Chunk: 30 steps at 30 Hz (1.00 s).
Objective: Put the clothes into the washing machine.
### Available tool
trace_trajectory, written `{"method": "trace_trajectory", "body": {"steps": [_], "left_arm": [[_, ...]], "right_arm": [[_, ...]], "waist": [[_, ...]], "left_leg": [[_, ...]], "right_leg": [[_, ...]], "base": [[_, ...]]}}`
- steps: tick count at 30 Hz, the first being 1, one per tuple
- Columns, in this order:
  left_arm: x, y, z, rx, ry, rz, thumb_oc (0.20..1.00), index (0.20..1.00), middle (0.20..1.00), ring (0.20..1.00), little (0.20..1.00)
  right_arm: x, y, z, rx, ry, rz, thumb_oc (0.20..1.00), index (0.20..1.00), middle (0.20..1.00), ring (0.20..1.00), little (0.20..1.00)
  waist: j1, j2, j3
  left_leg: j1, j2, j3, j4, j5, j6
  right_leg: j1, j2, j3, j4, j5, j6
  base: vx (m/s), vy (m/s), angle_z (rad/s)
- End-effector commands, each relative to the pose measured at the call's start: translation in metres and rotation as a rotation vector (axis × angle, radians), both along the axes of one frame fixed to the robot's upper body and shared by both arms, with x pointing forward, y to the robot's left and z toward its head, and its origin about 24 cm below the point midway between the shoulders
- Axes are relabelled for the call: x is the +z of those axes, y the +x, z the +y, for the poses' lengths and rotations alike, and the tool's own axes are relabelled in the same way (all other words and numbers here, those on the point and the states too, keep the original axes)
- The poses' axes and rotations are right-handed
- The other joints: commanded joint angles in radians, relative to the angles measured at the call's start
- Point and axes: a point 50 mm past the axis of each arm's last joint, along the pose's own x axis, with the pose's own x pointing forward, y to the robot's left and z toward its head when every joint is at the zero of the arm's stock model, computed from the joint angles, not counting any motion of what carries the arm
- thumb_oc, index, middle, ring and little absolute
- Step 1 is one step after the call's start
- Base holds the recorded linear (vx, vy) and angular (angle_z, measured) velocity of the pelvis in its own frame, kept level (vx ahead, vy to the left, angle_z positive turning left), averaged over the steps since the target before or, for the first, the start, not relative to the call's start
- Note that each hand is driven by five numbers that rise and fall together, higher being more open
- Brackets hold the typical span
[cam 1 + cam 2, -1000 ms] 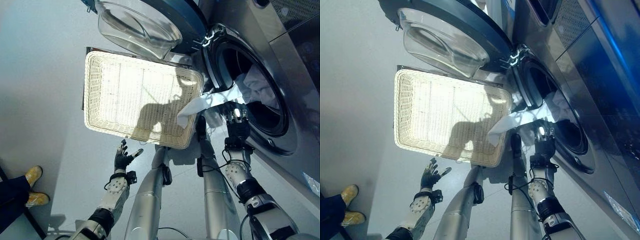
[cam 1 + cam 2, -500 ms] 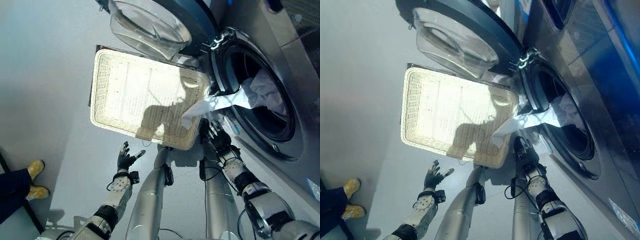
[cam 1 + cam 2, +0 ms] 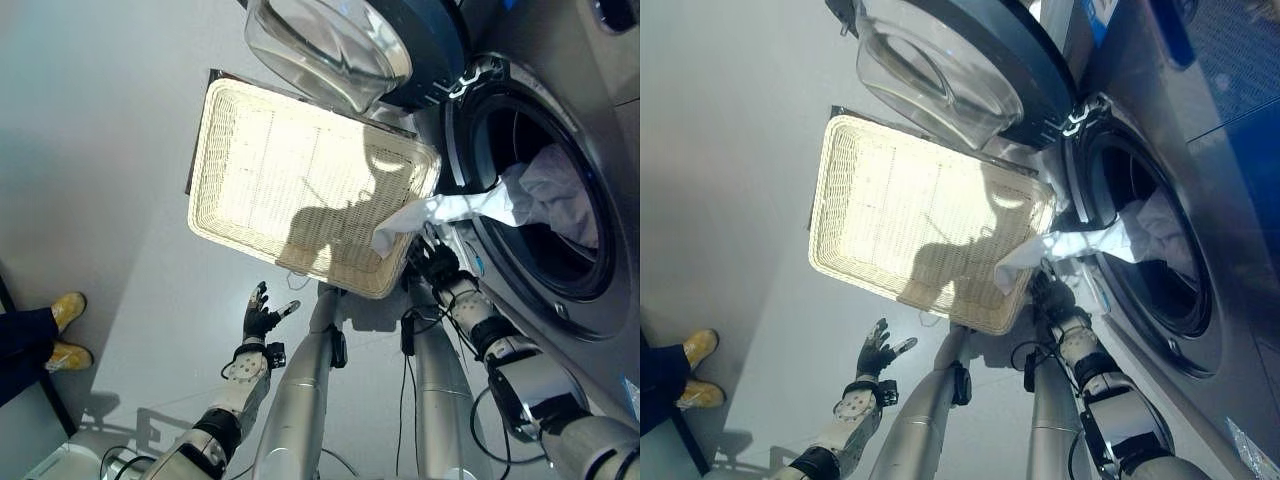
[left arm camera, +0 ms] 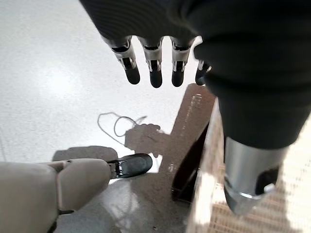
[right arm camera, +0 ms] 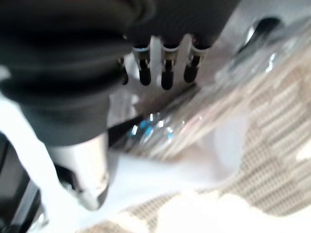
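Clothes (image 3: 480, 205), white, trailed out of the washing machine (image 3: 545, 215) drum, long axis running from the 3 o'clock side toward 9 o'clock, their free end draped over the near corner of the wicker basket (image 3: 300, 185). You had the glass door (image 3: 330, 45) swung open at 12 o'clock above that basket. Your right hand (image 3: 436, 266) sat just under the hanging cloth, fingers straight and relaxed. Your left hand (image 3: 262, 318) hovered spread over the floor (image 3: 90, 150) at 7 o'clock.

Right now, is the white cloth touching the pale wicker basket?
Touching. Left eye view: white cloth trails out of the drum and its end lies over the pale wicker basket corner.
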Motion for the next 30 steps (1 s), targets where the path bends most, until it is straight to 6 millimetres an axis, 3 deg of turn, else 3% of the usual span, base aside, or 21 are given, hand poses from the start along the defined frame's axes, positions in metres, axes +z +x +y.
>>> {"method": "trace_trajectory", "body": {"steps": [1, 3, 8, 15, 19, 28, 29, 30], "left_arm": [[0.013, 0.014, -0.019, -0.028, -0.002, -0.05, 1.0, 1.0, 1.0, 1.0, 1.0], [0.012, 0.012, -0.018, -0.029, 0.002, -0.046, 1.0, 1.0, 1.0, 1.0, 1.0], [0.014, 0.012, -0.016, -0.023, 0.003, -0.054, 1.0, 1.0, 1.0, 1.0, 1.0], [0.013, 0.01, -0.014, -0.016, -0.002, -0.055, 1.0, 1.0, 1.0, 1.0, 1.0], [0.012, 0.008, -0.015, -0.011, -0.005, -0.057, 1.0, 1.0, 1.0, 1.0, 1.0], [0.015, 0.012, -0.015, -0.008, 0.006, -0.062, 1.0, 1.0, 1.0, 1.0, 1.0], [0.014, 0.012, -0.015, -0.011, 0.008, -0.06, 1.0, 1.0, 1.0, 1.0, 1.0], [0.012, 0.01, -0.015, -0.013, 0.011, -0.053, 1.0, 1.0, 1.0, 1.0, 1.0]], "right_arm": [[0.012, 0.0, -0.016, -0.061, 0.042, -0.109, 1.0, 1.0, 1.0, 1.0, 1.0], [0.035, 0.006, -0.018, -0.094, 0.089, -0.255, 1.0, 1.0, 1.0, 1.0, 1.0], [0.056, 0.009, -0.016, -0.169, 0.104, -0.376, 1.0, 1.0, 1.0, 1.0, 1.0], [0.057, 0.002, -0.028, -0.34, 0.097, -0.367, 1.0, 1.0, 1.0, 1.0, 1.0], [0.048, -0.008, -0.053, -0.601, 0.054, -0.236, 1.0, 1.0, 1.0, 1.0, 1.0], [0.052, -0.014, -0.073, -0.8, 0.105, -0.189, 1.0, 1.0, 1.0, 1.0, 1.0], [0.051, -0.015, -0.076, -0.819, 0.11, -0.187, 0.956, 0.956, 0.956, 0.956, 0.956], [0.05, -0.017, -0.081, -0.847, 0.106, -0.178, 0.523, 0.523, 0.523, 0.523, 0.523]], "waist": [[0.009, 0.091, -0.006], [0.011, 0.091, -0.006], [0.01, 0.084, -0.006], [-0.001, 0.073, -0.006], [-0.011, 0.067, -0.006], [-0.007, 0.073, -0.006], [-0.005, 0.076, -0.006], [-0.005, 0.077, -0.006]], "left_leg": [[-0.039, -0.047, -0.019, 0.068, -0.014, -0.045], [-0.034, -0.045, -0.019, 0.064, -0.02, -0.049], [-0.048, -0.041, -0.016, 0.06, -0.012, -0.05], [-0.051, -0.037, -0.013, 0.06, -0.011, -0.049], [-0.046, -0.038, -0.019, 0.064, -0.02, -0.046], [-0.062, -0.041, -0.034, 0.073, -0.016, -0.039], [-0.061, -0.042, -0.037, 0.074, -0.016, -0.039], [-0.051, -0.045, -0.041, 0.077, -0.025, -0.038]], "right_leg": [[0.039, -0.001, -0.07, -0.066, 0.045, 0.058], [0.041, -0.001, -0.071, -0.068, 0.041, 0.061], [0.026, 0.006, -0.069, -0.072, 0.053, 0.059], [0.021, 0.014, -0.062, -0.071, 0.057, 0.058], [0.029, 0.023, -0.043, -0.075, 0.055, 0.055], [0.017, 0.024, -0.038, -0.053, 0.051, 0.054], [0.017, 0.023, -0.038, -0.047, 0.047, 0.054], [0.026, 0.02, -0.039, -0.04, 0.034, 0.055]], "base": [[0.03, -0.028, 0.07], [0.03, -0.026, 0.06], [0.0, 0.0, 0.0], [0.0, 0.0, 0.0], [0.0, 0.0, 0.0], [0.0, 0.0, 0.0], [0.0, 0.0, 0.0], [0.0, 0.0, 0.0]]}}
